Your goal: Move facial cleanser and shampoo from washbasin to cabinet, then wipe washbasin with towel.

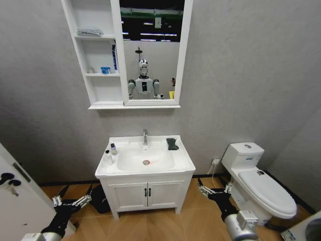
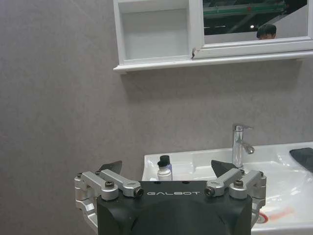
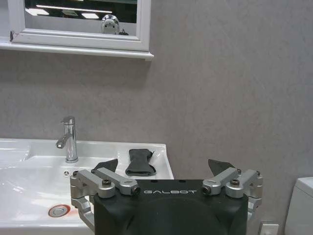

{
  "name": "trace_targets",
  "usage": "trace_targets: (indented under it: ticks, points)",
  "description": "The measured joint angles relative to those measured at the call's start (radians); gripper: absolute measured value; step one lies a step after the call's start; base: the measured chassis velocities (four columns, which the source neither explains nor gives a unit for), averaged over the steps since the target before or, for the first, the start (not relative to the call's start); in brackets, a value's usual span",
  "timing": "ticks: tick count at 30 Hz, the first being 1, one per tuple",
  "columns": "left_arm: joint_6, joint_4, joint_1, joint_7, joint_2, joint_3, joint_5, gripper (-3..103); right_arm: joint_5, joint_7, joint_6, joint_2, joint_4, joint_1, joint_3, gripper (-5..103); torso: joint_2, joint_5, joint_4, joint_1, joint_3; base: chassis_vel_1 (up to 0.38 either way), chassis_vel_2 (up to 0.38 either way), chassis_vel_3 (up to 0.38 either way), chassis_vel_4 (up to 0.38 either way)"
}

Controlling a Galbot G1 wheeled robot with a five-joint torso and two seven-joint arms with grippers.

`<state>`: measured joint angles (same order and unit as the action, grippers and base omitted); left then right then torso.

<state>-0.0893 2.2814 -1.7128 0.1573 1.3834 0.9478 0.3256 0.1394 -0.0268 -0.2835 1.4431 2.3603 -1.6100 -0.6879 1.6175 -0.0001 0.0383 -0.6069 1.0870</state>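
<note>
The white washbasin (image 1: 173, 161) stands straight ahead against the wall. Two small white bottles with dark caps stand on its left rim, one (image 1: 113, 149) behind the other (image 1: 107, 157); which is the facial cleanser and which the shampoo I cannot tell. Both bottles show in the left wrist view. The black towel (image 1: 172, 144) (image 3: 139, 162) lies on the right rim behind the bowl. The cabinet (image 1: 80, 50) hangs above, left of the mirror. My left gripper (image 1: 76, 194) (image 2: 167, 166) and right gripper (image 1: 213, 187) (image 3: 164, 166) hang low and open, short of the basin.
A white toilet (image 1: 261, 183) stands to the right. A door (image 1: 15, 183) is close on my left. The chrome tap (image 1: 145, 136) rises behind the bowl. The cabinet shelves hold a blue tube (image 1: 114, 56) and a small blue box (image 1: 105, 70). A white two-door vanity (image 1: 147, 193) carries the basin.
</note>
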Motion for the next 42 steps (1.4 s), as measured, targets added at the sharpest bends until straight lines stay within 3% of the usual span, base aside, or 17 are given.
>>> trace_targets:
  ticks: [12, 16, 17, 18, 22, 26, 33, 41, 42]
  points:
    - [0.016, -0.018, 0.008, -0.042, 0.025, -0.054, -0.05, 100, -0.011, 0.006, 0.007, 0.0, -0.025, 0.006, 0.007, 100, 0.0, 0.0003, -0.0002, -0.001, 0.0, -0.195, 0.195, 0.204, -0.21]
    - [0.026, -0.056, 0.033, -0.067, 0.067, -0.11, -0.114, 100, -0.009, 0.011, 0.016, -0.002, -0.041, 0.008, 0.001, 100, 0.0, 0.0001, 0.0004, -0.001, 0.0, -0.056, 0.037, 0.013, -0.015]
    - [0.056, -0.119, 0.067, -0.072, 0.097, -0.149, -0.208, 100, -0.004, 0.013, 0.024, -0.006, -0.046, 0.007, -0.003, 100, 0.0, 0.0002, 0.0002, 0.001, 0.0, 0.0, 0.0, 0.0, 0.0]
    - [0.069, -0.145, 0.076, -0.072, 0.101, -0.159, -0.23, 100, -0.003, 0.014, 0.027, -0.006, -0.047, 0.007, -0.003, 100, 0.0, 0.0001, 0.0, 0.001, 0.0, 0.076, -0.048, -0.055, 0.066]
    - [0.09, -0.214, 0.104, -0.072, 0.103, -0.182, -0.261, 100, -0.003, 0.015, 0.031, -0.005, -0.049, 0.01, -0.004, 100, 0.0, 0.0001, 0.0, 0.001, 0.0, 0.016, -0.02, -0.027, 0.024]
    - [0.074, -0.246, 0.131, -0.083, 0.102, -0.207, -0.262, 100, 0.0, 0.018, 0.033, -0.001, -0.049, 0.013, -0.008, 100, 0.0, 0.0002, -0.0001, 0.001, 0.0, 0.0, 0.0, 0.0, 0.0]
    - [0.016, -0.417, 0.315, -0.161, 0.074, -0.331, -0.276, 100, 0.03, 0.024, 0.066, 0.004, -0.068, 0.019, -0.025, 100, 0.0, 0.0, 0.0003, 0.0, 0.0, 0.0, 0.0, 0.0, 0.0]
    - [-0.009, -0.532, 0.461, -0.243, 0.057, -0.349, -0.275, 100, 0.056, 0.024, 0.087, -0.004, -0.113, 0.04, -0.033, 100, 0.0, 0.0002, 0.0002, 0.0, 0.0, 0.0, 0.0, 0.0, 0.0]
    - [-0.017, -0.554, 0.492, -0.274, 0.051, -0.345, -0.265, 100, 0.062, 0.024, 0.093, -0.006, -0.125, 0.044, -0.034, 100, 0.0, 0.0001, 0.0001, 0.0, 0.0, 0.0, 0.0, 0.0, 0.0]
